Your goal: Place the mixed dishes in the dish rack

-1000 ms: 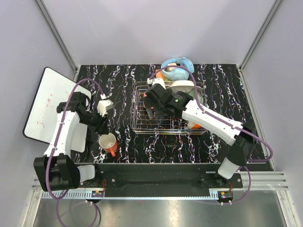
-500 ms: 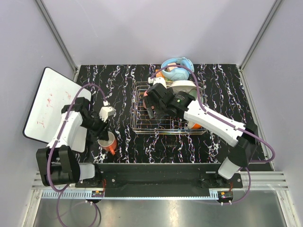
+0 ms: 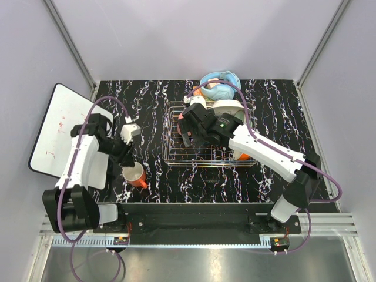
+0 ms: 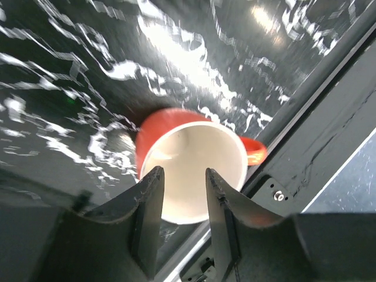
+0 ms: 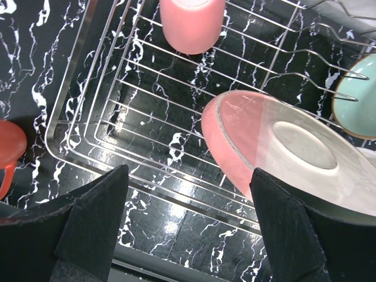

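**Reference:** the dish rack (image 3: pixel 176 154), a silver wire grid on the black marbled table (image 3: pixel 276 106).

**Left gripper** (image 4: pixel 182 173)
- Position: outside the rack, off its near left corner, directly over the mug (image 4: pixel 194 158).
- The mug is orange-red outside and cream inside. Its mouth faces the wrist camera.
- The two fingers (image 4: pixel 147 205) stand partly apart over the mouth, and the near rim shows between them.
- Whether they are clamped on the mug cannot be told.

**Right gripper** (image 5: pixel 189 176)
- Position: above the left half of the rack.
- Jaws are spread wide, with nothing between them.

**Inside the rack**
- The salmon-pink cup (image 5: pixel 192 23) is on the grid in the far left part.
- The pink-and-cream plate (image 5: pixel 276 147) is toward the middle. It leans, with its pale foot ring in view.
- The pale green bowl (image 5: pixel 358 100) is further right, just beside the plate.
- An orange dish (image 3: pixel 239 156) is at the near right corner, mostly hidden under the right arm.

**Outside the rack**
- The light blue container is just beyond the far rim.
- A white board (image 3: pixel 59 126) is well to the left.
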Action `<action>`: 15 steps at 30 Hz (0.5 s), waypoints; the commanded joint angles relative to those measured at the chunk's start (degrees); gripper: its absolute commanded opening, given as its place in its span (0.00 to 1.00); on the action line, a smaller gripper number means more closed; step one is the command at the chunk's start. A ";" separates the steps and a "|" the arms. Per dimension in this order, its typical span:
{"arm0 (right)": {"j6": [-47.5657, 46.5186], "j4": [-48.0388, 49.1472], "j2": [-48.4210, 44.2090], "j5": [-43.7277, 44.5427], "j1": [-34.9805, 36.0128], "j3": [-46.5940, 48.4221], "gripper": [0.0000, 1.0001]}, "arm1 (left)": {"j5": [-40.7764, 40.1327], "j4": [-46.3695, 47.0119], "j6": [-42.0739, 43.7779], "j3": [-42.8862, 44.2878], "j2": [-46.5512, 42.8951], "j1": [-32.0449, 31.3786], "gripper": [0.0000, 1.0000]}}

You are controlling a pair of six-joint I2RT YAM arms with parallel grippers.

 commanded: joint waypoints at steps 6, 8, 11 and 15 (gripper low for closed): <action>0.93 1.27 -2.12 -0.91 0.14 0.02 0.92 | 1.39 -3.08 0.78 4.09 -4.37 0.35 0.38; 0.76 1.19 -2.56 -0.73 0.05 -0.16 0.92 | -0.28 -1.15 0.70 2.15 -4.19 0.26 0.39; 0.67 1.36 -3.09 -0.38 0.05 -0.68 0.93 | -2.74 2.10 -0.62 0.30 -4.19 0.35 0.39; 0.76 1.27 -3.53 -0.20 0.05 -1.30 0.93 | -4.33 4.04 -2.20 0.12 -3.92 0.35 0.40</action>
